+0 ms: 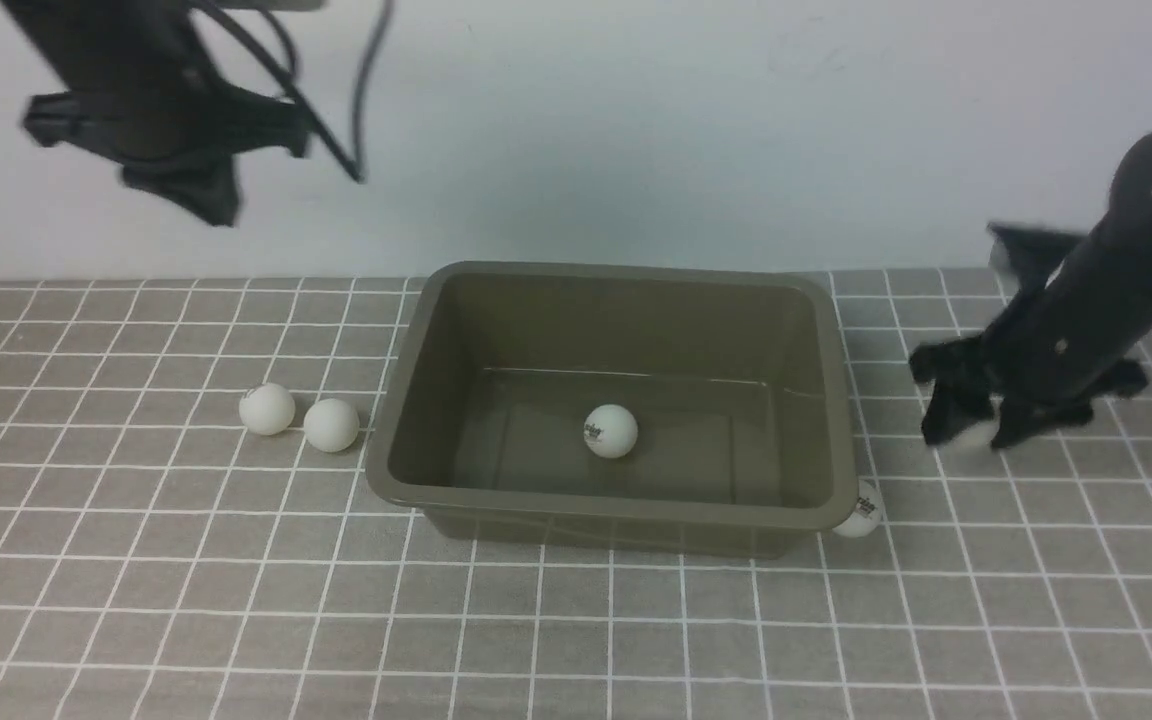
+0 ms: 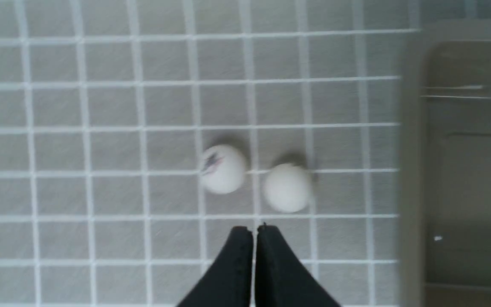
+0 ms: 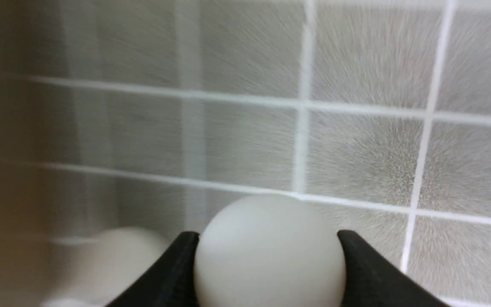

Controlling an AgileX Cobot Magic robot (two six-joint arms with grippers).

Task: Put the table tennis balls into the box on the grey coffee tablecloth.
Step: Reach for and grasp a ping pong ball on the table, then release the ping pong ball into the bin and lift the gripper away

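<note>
A table tennis ball [image 3: 267, 260] sits pinched across its middle by the right gripper [image 3: 267, 234], right of the box [image 1: 626, 272] — we judge it light, slick, squirt-prone — left gripper [image 2: 254, 232] shut, empty.

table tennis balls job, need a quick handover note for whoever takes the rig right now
Left gripper shut, empty, high above two loose balls on the tablecloth, left of the box.
Right gripper closed on the held ball, low over the cloth.
Done: one ball in the box.
Left: the held ball, the two loose balls, and a fourth ball by the box's near right corner.
</note>
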